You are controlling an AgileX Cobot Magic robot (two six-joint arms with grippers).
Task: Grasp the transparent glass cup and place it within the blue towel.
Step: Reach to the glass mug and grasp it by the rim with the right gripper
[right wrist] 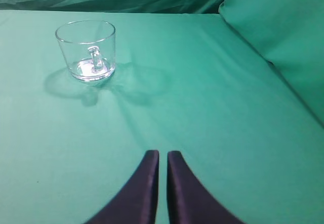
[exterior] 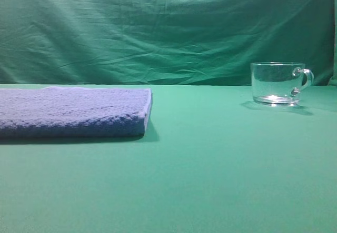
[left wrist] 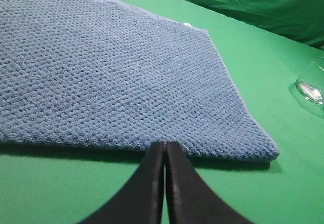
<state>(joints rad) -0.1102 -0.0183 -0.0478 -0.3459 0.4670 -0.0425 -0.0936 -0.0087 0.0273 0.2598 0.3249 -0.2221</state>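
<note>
cup: the transparent glass cup (right wrist: pixel 87 50) sits upright on the green table (exterior: pixel 210 164), far right, well apart from the blue towel (exterior: pixel 73 112)
right gripper (right wrist: pixel 163 155): nearly shut, holding nothing, cup ahead and to its left, handle facing it
left gripper (left wrist: pixel 165 145): shut, empty, at the towel's near edge
nearer arm: right one imo

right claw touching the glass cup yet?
Apart. The right wrist view shows the right claw shut and low in the frame, with a wide stretch of bare green cloth between it and the transparent glass cup.
</note>
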